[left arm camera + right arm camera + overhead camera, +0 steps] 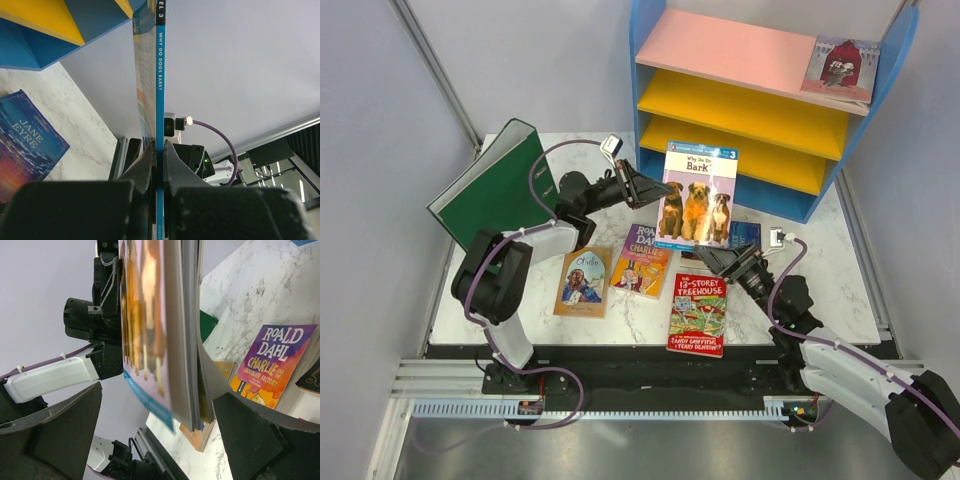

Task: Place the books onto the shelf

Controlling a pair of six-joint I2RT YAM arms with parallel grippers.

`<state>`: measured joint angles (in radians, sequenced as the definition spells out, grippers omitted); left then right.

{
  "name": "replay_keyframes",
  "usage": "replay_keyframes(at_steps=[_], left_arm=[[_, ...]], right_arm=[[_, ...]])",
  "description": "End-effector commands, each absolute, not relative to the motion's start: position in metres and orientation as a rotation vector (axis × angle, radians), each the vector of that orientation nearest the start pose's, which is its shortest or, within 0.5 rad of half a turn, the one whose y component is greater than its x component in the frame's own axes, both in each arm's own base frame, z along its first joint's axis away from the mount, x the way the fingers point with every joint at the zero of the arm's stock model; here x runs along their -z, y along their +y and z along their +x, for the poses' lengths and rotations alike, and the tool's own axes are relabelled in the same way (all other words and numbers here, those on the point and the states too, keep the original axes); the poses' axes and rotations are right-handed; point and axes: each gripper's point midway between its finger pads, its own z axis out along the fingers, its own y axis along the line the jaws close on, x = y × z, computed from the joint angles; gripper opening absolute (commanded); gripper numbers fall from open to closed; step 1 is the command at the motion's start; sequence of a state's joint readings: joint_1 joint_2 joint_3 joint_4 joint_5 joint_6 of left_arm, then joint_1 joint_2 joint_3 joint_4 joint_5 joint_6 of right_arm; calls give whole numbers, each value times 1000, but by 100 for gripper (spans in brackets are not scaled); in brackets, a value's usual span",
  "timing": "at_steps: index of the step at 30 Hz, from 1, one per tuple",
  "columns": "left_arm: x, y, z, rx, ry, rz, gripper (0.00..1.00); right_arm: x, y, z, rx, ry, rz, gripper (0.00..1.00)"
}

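Top cam looks down on whole table [620,325]; both wrist cams, v. close, share dog book [160,100] edge-on.

Blue spine of thin three-dogs paperback [160,75]: "WHY DO DOGS BARK?", "3". On dark blue paperback [25,145]: "JANE EYRE". On purple paperback [272,365]: "ROALD DAHL", "CHARLIE AND THE CHOCOLATE FACTORY". On red-green paperback [698,313]: "13-STOREY TREEHOUSE".

The left arm [535,243] and right arm [850,372] share glossy white link shells set between chunky black joint housings. A thin purple cable [545,165] loops along each, ending in a small white plug [610,145]. The left claw [655,190] and right claw [705,258] are matte black, with wedge-shaped fingers
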<state>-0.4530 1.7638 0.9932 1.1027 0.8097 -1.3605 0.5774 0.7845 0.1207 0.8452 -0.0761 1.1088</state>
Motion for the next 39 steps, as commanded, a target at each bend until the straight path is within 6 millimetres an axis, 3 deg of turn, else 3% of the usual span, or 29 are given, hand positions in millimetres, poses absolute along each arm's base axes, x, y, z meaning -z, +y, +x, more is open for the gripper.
replay_keyframes(at_steps=[1,8,12,15,17,27,31,33,37,39], left_arm=[[-319,-337,314,1980,1563,247,2],[-307,-339,310,1975,1600,240,2],[-295,-338,309,1961,1625,223,2],[-291,-339,312,1949,1633,212,2],[-290,-340,316,1942,1640,197,2],[-296,-350,342,1916,1638,189,2],[-297,-354,351,1916,1633,185,2],[-295,-355,351,1927,1634,184,2],[-290,-355,351,1936,1638,174,2],[-288,-355,350,1939,1643,171,2]], right_arm=[[-233,205,238,-1396,1469,338,98],[-237,195,240,-1374,1441,377,98],[-250,184,238,-1372,1374,403,95],[-246,193,237,-1370,1444,368,88],[-251,198,235,-1392,1457,344,76],[-251,220,232,-1428,1583,256,73],[-243,215,230,-1406,1601,276,58],[-239,209,230,-1379,1604,311,56],[-235,201,233,-1337,1605,352,28],[-234,200,234,-1326,1612,357,24]])
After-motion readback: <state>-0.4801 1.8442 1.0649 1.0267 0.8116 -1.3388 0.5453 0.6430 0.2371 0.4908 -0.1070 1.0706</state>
